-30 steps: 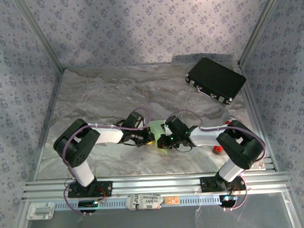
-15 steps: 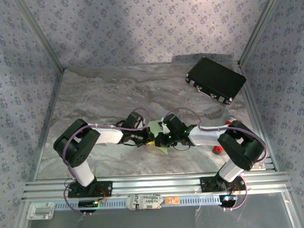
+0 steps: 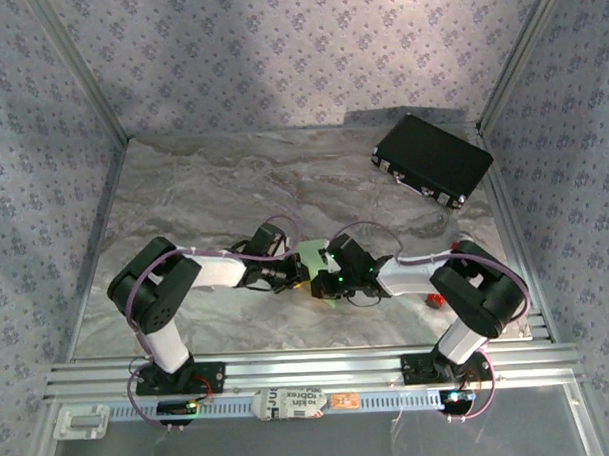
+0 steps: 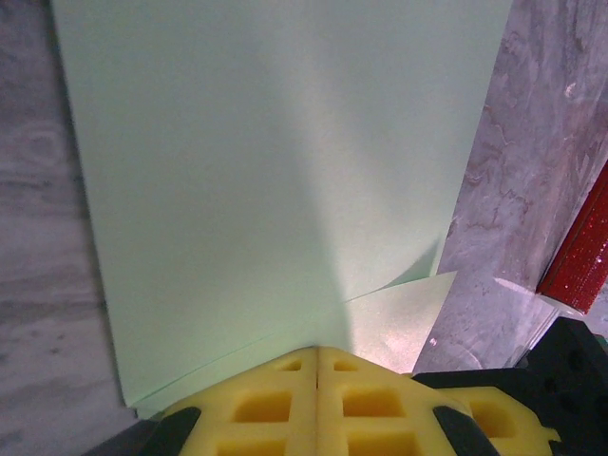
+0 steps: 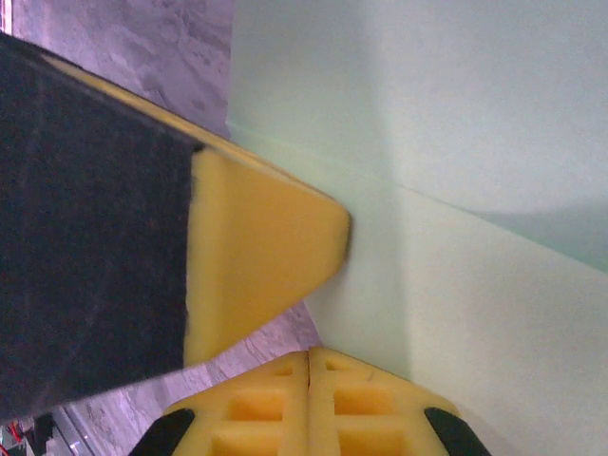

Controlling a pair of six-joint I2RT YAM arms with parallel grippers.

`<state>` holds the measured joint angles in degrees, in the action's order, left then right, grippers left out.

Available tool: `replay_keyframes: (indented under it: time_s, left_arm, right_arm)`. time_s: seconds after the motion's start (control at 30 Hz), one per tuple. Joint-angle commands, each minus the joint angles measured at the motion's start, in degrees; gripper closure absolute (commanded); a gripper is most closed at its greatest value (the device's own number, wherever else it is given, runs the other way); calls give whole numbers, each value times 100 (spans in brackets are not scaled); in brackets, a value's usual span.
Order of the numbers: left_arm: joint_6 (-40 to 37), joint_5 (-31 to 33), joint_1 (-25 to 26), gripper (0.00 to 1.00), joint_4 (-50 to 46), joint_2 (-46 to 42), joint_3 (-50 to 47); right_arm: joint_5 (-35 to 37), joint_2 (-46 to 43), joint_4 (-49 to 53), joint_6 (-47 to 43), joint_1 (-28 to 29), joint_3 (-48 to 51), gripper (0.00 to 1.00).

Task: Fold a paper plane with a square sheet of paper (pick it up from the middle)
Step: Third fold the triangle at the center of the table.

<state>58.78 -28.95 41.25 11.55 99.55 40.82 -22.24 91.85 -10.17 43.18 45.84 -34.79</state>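
The square sheet of paper (image 3: 313, 256) is pale green and lies on the marble table between my two arms, partly folded. In the left wrist view the paper (image 4: 275, 161) shows an upper layer over a lower flap. My left gripper (image 4: 316, 353) is shut, its yellow pad tips resting on the paper's near edge. My right gripper (image 5: 309, 356) is also shut, its tips at the edge of the paper (image 5: 456, 142), with one of the left gripper's fingers (image 5: 266, 247) just beside it. From above, the left gripper (image 3: 302, 279) and right gripper (image 3: 322, 280) nearly meet over the sheet and hide much of it.
A black rectangular case (image 3: 432, 158) lies at the back right near the wall. A small red cylinder (image 3: 434, 301) sits by the right arm and shows as a red edge (image 4: 579, 252) in the left wrist view. An aluminium rail (image 3: 309, 368) runs along the near edge.
The right gripper has edged left, closer to the left gripper over the paper. The left arm has hardly moved, and both grippers stay shut.
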Motion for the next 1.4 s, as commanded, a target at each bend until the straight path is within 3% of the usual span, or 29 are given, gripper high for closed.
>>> replay_keyframes:
  time_s: [0.0, 0.47, 0.73, 1.07, 1.37]
  left_arm:
    - [-16, 179, -14, 100, -224, 232, -118]
    - [1, 221, -30, 100, -228, 226, -172]
    - [-16, 183, -29, 100, -251, 137, -118]
    - [-175, 110, -29, 100, -510, 67, 149]
    - [-265, 47, 123, 93, -873, -422, 623]
  right_arm:
    - [-218, -220, 179, 75, -38, 312, 92]
    - [-468, -1473, 896, -379, -485, 1400, 90]
    - [-967, -1983, 904, -420, -847, 1154, 90]
    - [-936, -720, 859, -521, -873, 429, 92]
    - [-640, -387, 813, -420, -850, 870, 97]
